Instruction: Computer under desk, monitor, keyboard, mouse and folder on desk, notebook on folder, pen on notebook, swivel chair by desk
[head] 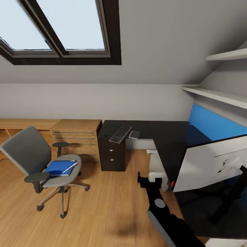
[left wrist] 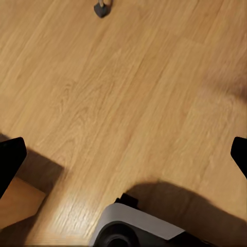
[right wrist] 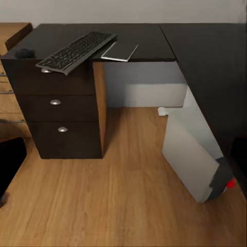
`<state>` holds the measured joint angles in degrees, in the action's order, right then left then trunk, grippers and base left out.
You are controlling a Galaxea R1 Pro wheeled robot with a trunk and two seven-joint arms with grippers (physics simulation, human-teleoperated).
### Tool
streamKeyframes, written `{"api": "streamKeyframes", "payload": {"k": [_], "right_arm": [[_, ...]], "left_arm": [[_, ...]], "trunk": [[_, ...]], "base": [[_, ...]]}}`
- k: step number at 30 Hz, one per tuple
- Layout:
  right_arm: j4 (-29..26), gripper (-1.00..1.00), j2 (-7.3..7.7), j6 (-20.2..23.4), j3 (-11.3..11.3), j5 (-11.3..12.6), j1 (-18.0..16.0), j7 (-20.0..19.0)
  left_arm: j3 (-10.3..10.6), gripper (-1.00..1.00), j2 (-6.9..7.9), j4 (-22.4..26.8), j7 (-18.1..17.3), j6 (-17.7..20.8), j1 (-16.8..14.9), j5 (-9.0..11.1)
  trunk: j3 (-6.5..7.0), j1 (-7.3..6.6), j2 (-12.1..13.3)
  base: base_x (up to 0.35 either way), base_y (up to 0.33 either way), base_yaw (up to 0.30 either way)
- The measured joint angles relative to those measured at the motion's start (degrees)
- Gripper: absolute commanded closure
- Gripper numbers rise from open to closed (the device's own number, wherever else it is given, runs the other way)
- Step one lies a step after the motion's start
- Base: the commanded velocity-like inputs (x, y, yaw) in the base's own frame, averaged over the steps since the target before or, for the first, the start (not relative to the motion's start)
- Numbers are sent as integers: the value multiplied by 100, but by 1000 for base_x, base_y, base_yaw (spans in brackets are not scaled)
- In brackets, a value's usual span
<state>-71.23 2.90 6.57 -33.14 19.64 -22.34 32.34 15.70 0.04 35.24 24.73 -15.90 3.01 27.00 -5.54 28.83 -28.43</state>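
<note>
The grey swivel chair stands on the floor left of the desk. A blue folder lies on its seat with the white pen on top. On the desk's left wing, above the drawers, lie the keyboard, the notebook and the mouse. The monitor stands on the near right wing, its pale back toward me. Under the desk sits the computer. My right gripper hangs open over the floor before the desk. My left gripper is open above bare floor.
A light wooden dresser stands between chair and desk drawer unit. A blue wall panel and white shelves run along the right. One chair wheel and my base show on the floor.
</note>
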Motion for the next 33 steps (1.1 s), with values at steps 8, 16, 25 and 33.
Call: {"api": "streamKeyframes", "payload": {"k": [8, 16, 25, 33], "right_arm": [[-242, -100, 50, -74, -4, 14, 7, 766], [-254, -100, 62, -76, 0, 22, 7, 860], [-240, -100, 74, -76, 1, 32, 7, 872], [-234, -100, 73, -76, 4, 55, 8, 888]], "left_arm": [[3, -100, -1, -23, -1, -7, 0, -1], [3, -100, -8, -25, -1, -8, -1, -44], [3, -100, -14, -25, 0, -8, 0, -257], [11, -100, -41, -123, 0, -9, -1, -289]], "trunk": [[0, -1, 0], [0, -3, -1], [0, -2, 0], [15, 0, 0]], "base": [[24, 0, 0], [267, 0, 0], [244, 0, 0], [49, 0, -67]]}}
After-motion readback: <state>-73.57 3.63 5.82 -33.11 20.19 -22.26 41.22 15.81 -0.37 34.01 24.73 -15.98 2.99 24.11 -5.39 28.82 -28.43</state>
